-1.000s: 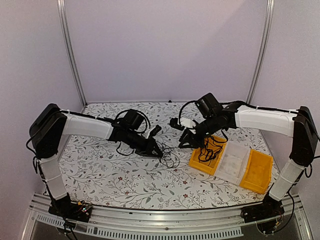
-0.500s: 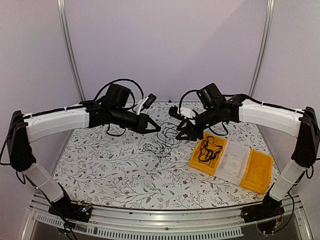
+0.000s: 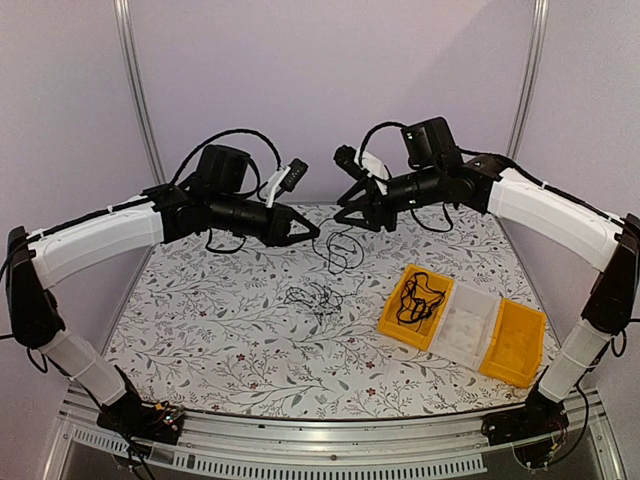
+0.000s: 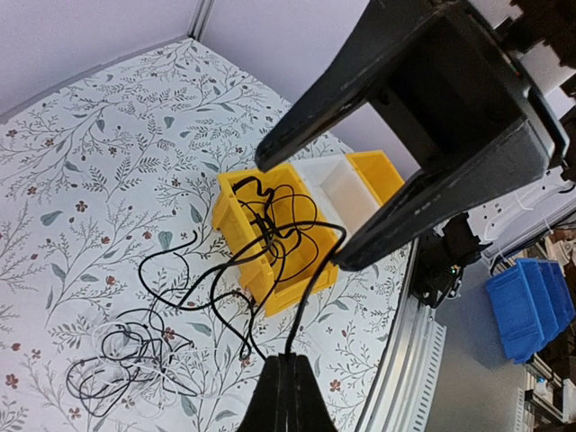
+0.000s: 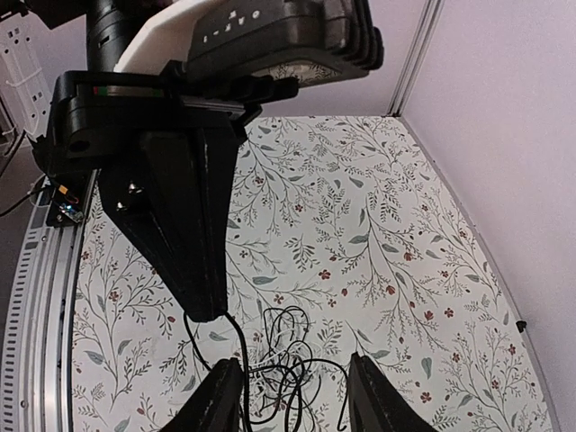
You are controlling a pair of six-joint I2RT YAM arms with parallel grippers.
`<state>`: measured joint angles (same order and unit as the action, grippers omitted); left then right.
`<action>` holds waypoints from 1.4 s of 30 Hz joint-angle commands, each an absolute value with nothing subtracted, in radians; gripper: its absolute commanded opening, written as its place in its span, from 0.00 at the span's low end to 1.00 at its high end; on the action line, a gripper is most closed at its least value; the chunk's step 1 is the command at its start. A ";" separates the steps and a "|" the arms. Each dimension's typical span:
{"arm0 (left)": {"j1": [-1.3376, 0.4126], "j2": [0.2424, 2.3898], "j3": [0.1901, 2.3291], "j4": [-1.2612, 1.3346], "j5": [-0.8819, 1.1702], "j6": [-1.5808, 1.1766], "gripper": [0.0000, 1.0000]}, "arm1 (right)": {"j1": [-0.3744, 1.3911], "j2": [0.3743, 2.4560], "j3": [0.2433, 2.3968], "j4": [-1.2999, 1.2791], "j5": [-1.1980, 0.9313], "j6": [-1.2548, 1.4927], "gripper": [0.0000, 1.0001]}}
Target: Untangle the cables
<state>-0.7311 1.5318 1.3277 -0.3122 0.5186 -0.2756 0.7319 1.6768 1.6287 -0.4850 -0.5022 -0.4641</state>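
Observation:
My left gripper (image 3: 312, 236) (image 4: 288, 382) hangs high above the table, shut on a black cable (image 3: 338, 252) (image 4: 306, 279) that droops in loops below it. My right gripper (image 3: 355, 220) (image 5: 295, 400) faces it closely, open; the held cable runs down just inside its left finger (image 5: 227, 396). A tangle of black and white cables (image 3: 312, 297) (image 4: 126, 360) (image 5: 292, 360) lies on the table beneath both. Another black cable (image 3: 420, 295) sits in the left yellow bin (image 3: 392, 318) (image 4: 236, 211).
A clear bin (image 3: 465, 320) and a second yellow bin (image 3: 515, 345) stand joined to the first at the right front. The table (image 3: 220, 340) has a floral cover. Metal posts (image 3: 140, 100) rise at the back corners.
Both arms rose from the table. My left gripper shut on a black cable and lifted it. My right gripper opened wider and came up facing the left one.

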 commanded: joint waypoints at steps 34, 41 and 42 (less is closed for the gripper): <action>-0.670 1.808 1.152 0.131 0.003 -0.497 0.06 | 0.692 1.629 1.868 -0.609 -0.678 -0.312 0.00; -0.646 1.796 1.069 0.108 -0.066 -0.500 0.06 | 0.590 1.599 1.997 -0.653 -0.695 -0.222 0.00; -0.644 1.786 1.061 0.105 -0.072 -0.495 0.06 | 0.574 1.594 1.998 -0.656 -0.690 -0.218 0.00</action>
<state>-0.6468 1.8435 1.0786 0.0685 -0.0174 -0.4877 0.6262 1.6424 1.9591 -0.6201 -0.6708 -0.2756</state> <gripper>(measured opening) 0.059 0.023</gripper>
